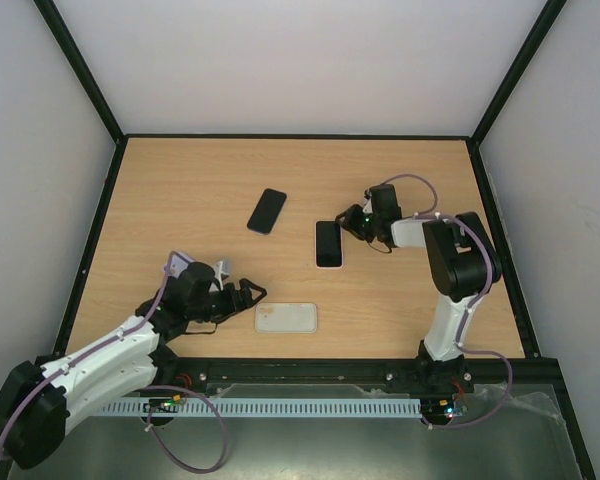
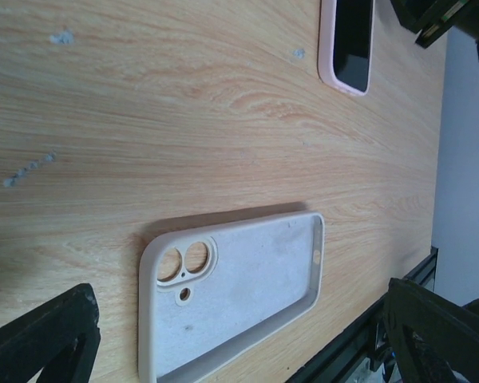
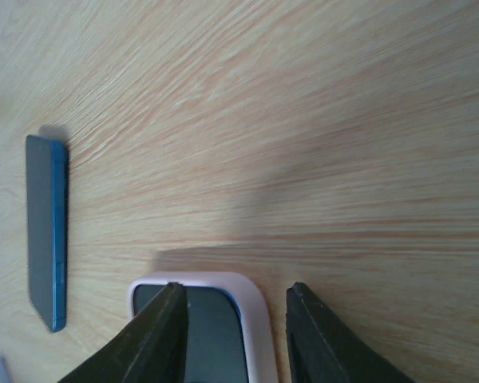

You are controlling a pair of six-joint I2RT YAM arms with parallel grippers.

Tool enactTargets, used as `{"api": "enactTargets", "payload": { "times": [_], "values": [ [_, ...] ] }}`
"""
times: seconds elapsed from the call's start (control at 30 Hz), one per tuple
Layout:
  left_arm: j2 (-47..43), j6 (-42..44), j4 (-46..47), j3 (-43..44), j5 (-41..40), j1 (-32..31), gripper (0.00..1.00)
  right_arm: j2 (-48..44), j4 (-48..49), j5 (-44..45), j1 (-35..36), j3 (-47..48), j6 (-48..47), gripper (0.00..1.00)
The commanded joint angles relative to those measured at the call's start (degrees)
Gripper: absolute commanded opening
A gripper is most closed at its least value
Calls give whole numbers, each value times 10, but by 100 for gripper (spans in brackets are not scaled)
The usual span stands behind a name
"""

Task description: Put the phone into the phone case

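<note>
Step in hand, by my guess: release of pink-cased phone (image 1: 328, 243) mid-table. Right claw (image 3: 236, 297) straddles its corner, jaws part-open, gap showing between outer finger and rim, nothing held. Left claw (image 1: 252, 292) gapes wide, holds nothing, just beside empty case (image 2: 239, 295), hollow side up near front edge. Bare phone (image 1: 267, 210) lies flat further back (likely next to fetch). Next move calls for low edge grip, then squaring phone over case, camera end to cutouts. No brand or writing legible.
</note>
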Motion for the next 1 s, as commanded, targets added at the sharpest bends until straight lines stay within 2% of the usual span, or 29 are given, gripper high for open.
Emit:
{"api": "enactTargets", "payload": {
  "times": [0.0,0.13,0.3,0.67,0.97],
  "values": [
    [10,-4,33,-12,21,-7,95,-26,-81,59,-2,12,-10,37],
    [12,-8,38,-11,21,-10,95,-66,-107,75,-2,-8,-12,46],
    [11,-6,8,2,4,-10,95,-138,-114,70,3,-60,-8,49],
    [-28,-34,-187,127,-208,6,99,-335,-101,84,113,-199,19,48],
    [-74,-104,-322,169,-314,86,99,-472,-88,104,176,-259,69,46]
  ]
}}
